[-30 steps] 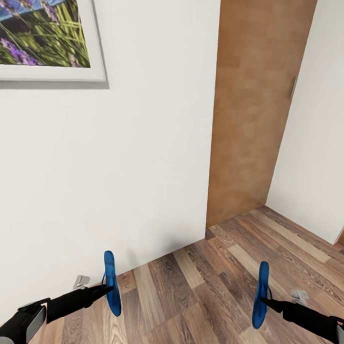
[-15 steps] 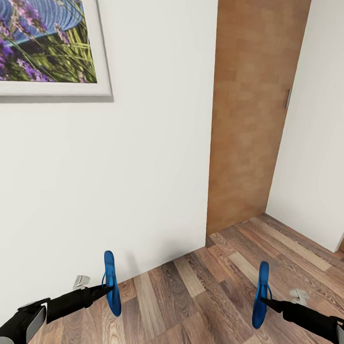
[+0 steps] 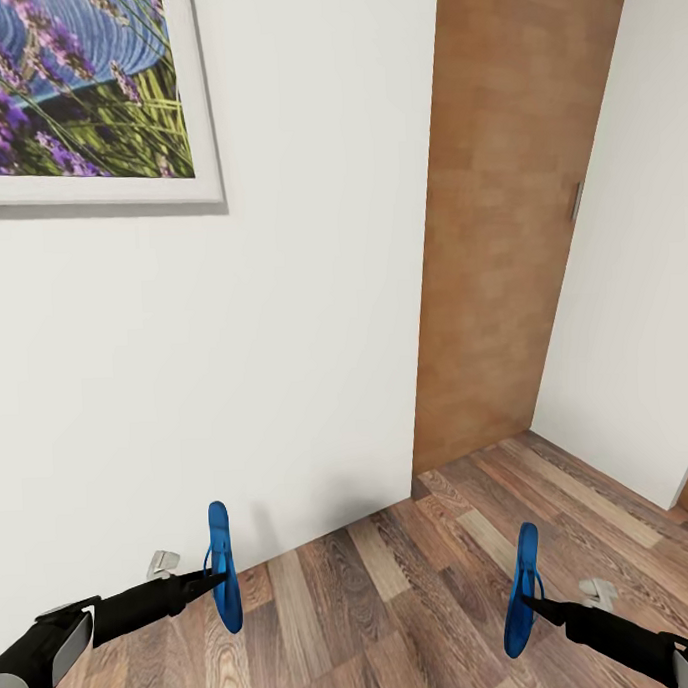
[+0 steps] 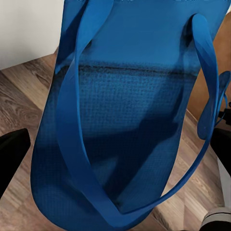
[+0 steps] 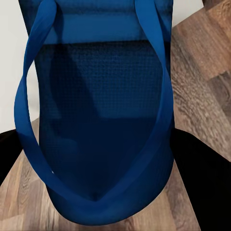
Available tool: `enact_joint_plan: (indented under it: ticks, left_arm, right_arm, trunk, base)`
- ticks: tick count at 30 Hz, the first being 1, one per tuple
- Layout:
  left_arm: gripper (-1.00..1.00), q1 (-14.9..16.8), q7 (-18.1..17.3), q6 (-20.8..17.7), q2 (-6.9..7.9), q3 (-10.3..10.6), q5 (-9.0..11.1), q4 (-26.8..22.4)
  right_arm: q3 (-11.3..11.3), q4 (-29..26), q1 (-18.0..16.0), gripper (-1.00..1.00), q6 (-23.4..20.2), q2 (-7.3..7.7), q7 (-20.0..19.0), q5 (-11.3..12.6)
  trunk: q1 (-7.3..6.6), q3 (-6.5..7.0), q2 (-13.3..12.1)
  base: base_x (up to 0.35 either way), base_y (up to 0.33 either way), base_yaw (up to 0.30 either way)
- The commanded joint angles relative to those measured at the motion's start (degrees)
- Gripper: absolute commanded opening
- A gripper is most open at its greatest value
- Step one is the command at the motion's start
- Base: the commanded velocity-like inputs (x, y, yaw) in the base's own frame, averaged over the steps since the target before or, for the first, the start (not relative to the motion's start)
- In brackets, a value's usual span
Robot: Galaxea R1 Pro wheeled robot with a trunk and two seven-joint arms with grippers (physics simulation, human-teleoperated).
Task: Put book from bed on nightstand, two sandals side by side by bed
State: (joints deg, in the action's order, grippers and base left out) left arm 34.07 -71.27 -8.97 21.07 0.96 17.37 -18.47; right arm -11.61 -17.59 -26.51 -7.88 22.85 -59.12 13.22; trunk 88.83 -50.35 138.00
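Bedroom corner, wood-plank floor (image 3: 395, 602): left gripper (image 3: 207, 580) and right gripper (image 3: 527, 602) each clamp one blue sandal (image 3: 224, 566), (image 3: 520, 589) upright, evidently for carrying bedward.

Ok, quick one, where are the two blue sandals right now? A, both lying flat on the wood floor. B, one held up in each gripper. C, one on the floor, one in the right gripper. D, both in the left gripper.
B: the left gripper and the right gripper each hold one blue sandal on end above the wood floor.
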Motion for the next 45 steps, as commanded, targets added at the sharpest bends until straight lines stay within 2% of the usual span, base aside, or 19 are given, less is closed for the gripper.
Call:
enact_joint_plan:
  ticks: [1,7,26,31,36,38,41,45]
  left_arm:
    - [-1.00,0.03,-0.19,-0.61,0.02,0.10,0.30,0.00]
    - [-1.00,0.03,-0.19,-0.61,0.02,0.10,0.30,0.01]
    - [-1.00,0.03,-0.03,-0.61,-0.07,0.17,0.30,0.03]
    - [-1.00,0.03,0.00,-0.36,-1.22,0.19,0.20,1.87]
    - [-1.00,0.03,0.14,4.52,-1.71,0.18,0.12,7.83]
    - [-1.00,0.03,0.15,7.33,-1.68,0.17,0.12,10.55]
    - [-1.00,0.03,0.41,10.91,-1.66,0.20,0.12,15.02]
    - [-1.00,-0.06,3.20,13.91,-1.75,0.32,0.12,16.96]
  right_arm:
    - [-0.08,0.01,-0.03,-1.00,-0.65,0.00,-0.20,0.41]
    - [-0.08,0.01,-0.03,-1.00,-0.65,0.00,-0.20,0.40]
    - [-0.08,0.01,-0.03,-1.00,-0.65,0.00,-0.18,0.40]
    - [-0.08,0.01,-0.03,-1.00,-0.65,-0.29,0.38,0.34]
    - [-0.08,0.24,-0.03,-1.00,-0.59,-0.70,0.65,0.17]
    - [-0.08,2.19,-0.03,-1.00,-0.40,-0.78,0.67,0.10]
    - [-0.04,7.61,-0.03,-1.00,3.45,-0.82,0.68,0.01]
    - [-0.07,9.48,-0.03,-1.00,6.29,-0.86,0.68,-0.02]
  trunk:
    - [-0.01,-0.06,0.03]
    - [-0.01,-0.06,0.03]
    - [-0.01,-0.06,0.03]
    - [-0.01,-0.06,0.03]
    - [-0.01,-0.06,0.03]
    - [-0.01,-0.06,0.03]
    - [-0.01,-0.06,0.03]
    - [-0.01,-0.06,0.03]
  base:
    - [0.000,0.000,0.000]
    - [0.000,0.000,0.131]
    - [0.000,0.000,0.278]
    - [0.000,0.000,0.284]
    - [0.000,0.000,0.284]
    - [0.000,0.000,0.284]
    - [0.000,0.000,0.284]
    - [0.000,0.000,0.284]
